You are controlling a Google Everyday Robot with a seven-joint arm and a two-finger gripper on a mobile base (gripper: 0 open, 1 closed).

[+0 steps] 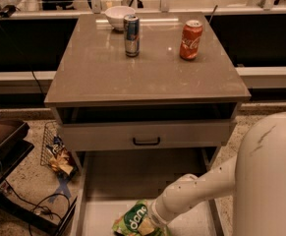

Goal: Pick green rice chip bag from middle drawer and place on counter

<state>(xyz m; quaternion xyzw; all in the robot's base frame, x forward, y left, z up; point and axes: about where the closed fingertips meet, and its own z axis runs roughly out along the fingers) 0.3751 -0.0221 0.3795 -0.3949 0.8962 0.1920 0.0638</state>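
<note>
The green rice chip bag (134,221), light green with white lettering, lies in the open middle drawer (99,214) at the bottom edge of the view. My white arm reaches down from the right into the drawer. My gripper (153,223) is at the bag's right side, touching it and mostly hidden behind my wrist and the bag. The counter (147,68) is the glossy grey-brown top above the drawers.
On the counter stand a silver-blue can (131,35), a red cola can (190,39) and a white bowl (119,16) at the back. A drawer front with a black handle (146,141) sits above the open drawer. A crumpled snack wrapper (59,157) and cables lie on the floor at left.
</note>
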